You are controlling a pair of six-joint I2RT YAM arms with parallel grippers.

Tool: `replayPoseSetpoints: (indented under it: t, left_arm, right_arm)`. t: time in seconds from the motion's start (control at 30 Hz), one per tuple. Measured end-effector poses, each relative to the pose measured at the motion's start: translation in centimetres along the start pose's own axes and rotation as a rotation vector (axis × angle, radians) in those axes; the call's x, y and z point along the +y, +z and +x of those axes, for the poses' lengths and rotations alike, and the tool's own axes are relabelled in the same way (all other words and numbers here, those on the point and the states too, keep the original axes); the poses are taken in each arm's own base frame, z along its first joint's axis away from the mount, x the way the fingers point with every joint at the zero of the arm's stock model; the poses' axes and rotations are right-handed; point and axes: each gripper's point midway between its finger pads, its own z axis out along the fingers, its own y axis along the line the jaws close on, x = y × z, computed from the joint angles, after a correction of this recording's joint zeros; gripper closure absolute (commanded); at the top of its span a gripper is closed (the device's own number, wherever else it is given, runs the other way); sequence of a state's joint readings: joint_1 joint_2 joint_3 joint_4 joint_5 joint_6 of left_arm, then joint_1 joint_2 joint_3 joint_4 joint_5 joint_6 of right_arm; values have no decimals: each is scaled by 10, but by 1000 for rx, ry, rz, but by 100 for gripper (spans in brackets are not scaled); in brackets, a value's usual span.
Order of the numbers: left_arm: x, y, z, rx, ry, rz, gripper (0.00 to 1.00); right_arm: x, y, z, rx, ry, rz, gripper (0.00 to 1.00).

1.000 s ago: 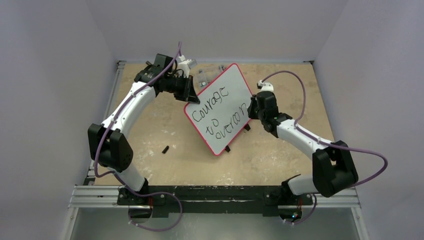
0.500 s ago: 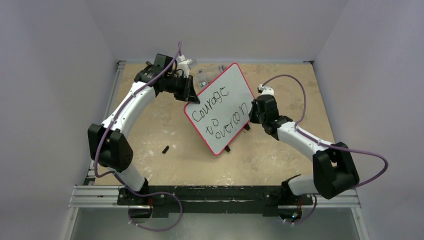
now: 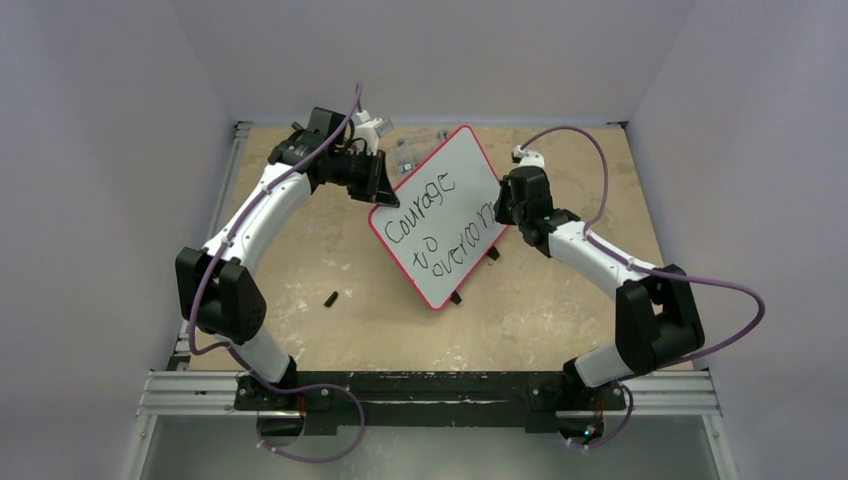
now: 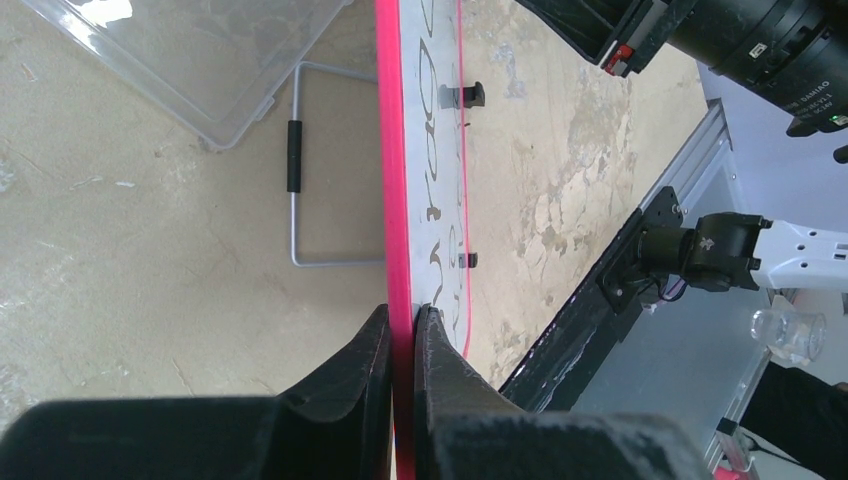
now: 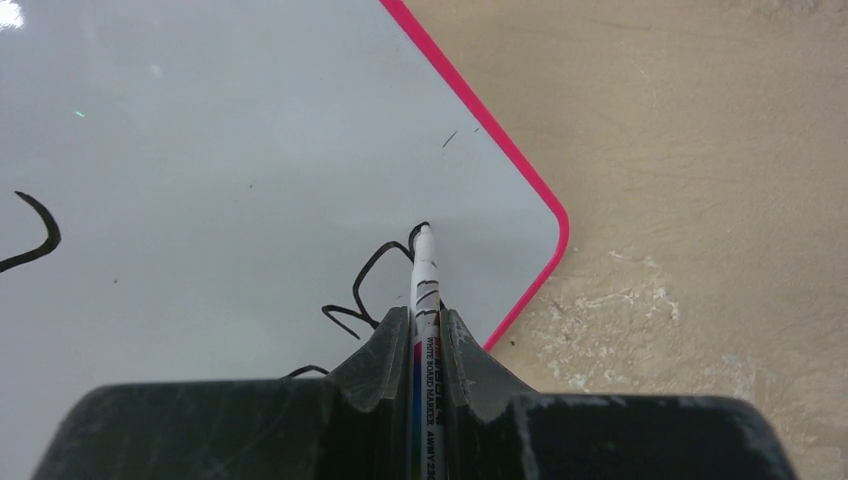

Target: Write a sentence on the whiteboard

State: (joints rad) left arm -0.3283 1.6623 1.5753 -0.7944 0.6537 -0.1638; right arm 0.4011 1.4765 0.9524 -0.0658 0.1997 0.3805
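Pale walls box in a scuffed tan counter [image 3: 320, 260]. Your whiteboard [image 3: 440, 215] sits at its middle, turned on a diagonal and looking propped at a tilt, with its two black feet on the near-right edge.

You have it braced for writing. The left fingers [image 4: 372, 365] are clamped on the pink frame at the board's far-left edge, one on the face and one on the back. That grip should stop the board sliding or rocking under the pen's push. Behind the board, on the far side, a wire stand [image 4: 293, 200] lies beside a clear tray [image 4: 200, 70].

The right fingers [image 5: 382, 350] are pinched tight on a marker [image 5: 424, 290], which runs straight out between them. Its tip touches the white face at the end of the lower line of writing, just inside the board's right corner. So the board lies directly under and ahead of those fingers, and the pink frame is just beside the tip on the right.

The lines read "Courage to overcom", so I judge the sentence unfinished. You have very little white left on that line before the frame.
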Motion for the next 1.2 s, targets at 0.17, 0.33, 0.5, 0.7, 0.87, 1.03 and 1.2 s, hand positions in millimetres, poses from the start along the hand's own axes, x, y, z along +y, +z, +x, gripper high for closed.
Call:
replayPoseSetpoints:
  t: [0.17, 0.33, 0.5, 0.7, 0.87, 1.03, 1.2]
  left_arm:
    - [1, 0, 0, -1, -7, -4, 100]
    - [1, 0, 0, -1, -10, -4, 100]
    - [0, 0, 0, -1, -11, -4, 100]
    - [0, 0, 0, -1, -11, -4, 100]
    - [0, 0, 0, -1, -9, -3, 100]
    - [-1, 0, 0, -1, 11, 8, 100]
    - [-1, 0, 0, -1, 12, 8, 100]
  right_arm:
    - [-8, 8, -1, 3, 11, 21, 100]
    - [-13, 11, 1, -2, 20, 25, 100]
    - [-22, 11, 20, 22, 23, 37, 100]
    - [-28, 9, 30, 37, 24, 48, 100]
    - [-31, 5, 27, 28, 20, 68, 100]
    - [-34, -10, 16, 0, 13, 84, 100]
    - [-34, -24, -6, -66, 20, 90, 100]
